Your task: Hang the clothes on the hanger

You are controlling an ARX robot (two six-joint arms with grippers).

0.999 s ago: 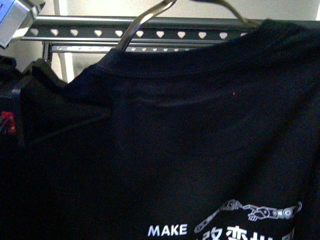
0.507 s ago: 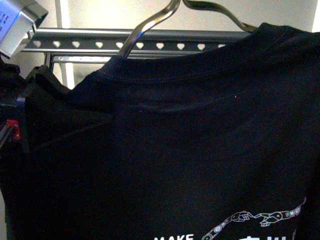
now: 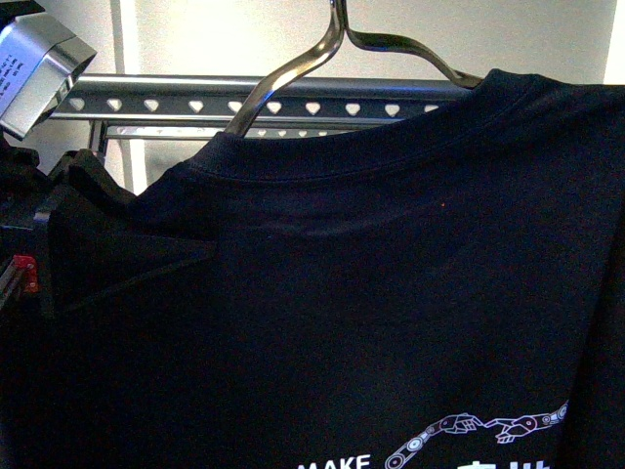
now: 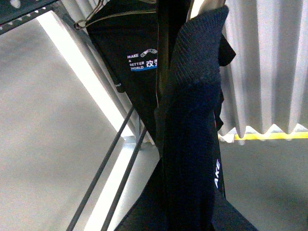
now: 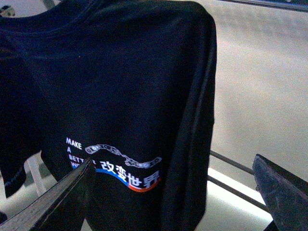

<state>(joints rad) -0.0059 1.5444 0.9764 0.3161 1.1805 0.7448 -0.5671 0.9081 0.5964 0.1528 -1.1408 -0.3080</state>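
The clothes, a black T-shirt with a white "MAKE" print, fill most of the front view, draped on a thin wire hook hanger. Behind them runs the hanger, a dark grey rail with heart-shaped holes. My left gripper is shut on the clothes at the shoulder. In the left wrist view the clothes hide its fingers. My right gripper stands open in front of the clothes, level with the print and sleeve, touching nothing.
In the left wrist view another black printed shirt hangs further back on the rack, whose thin leg rods slant down to a grey floor. A pleated curtain hangs beside it. A silver box sits above my left arm.
In the front view the rail, collar and print all sit lower in the picture than a second ago, and more of the wire hook shows. My left gripper keeps its hold.
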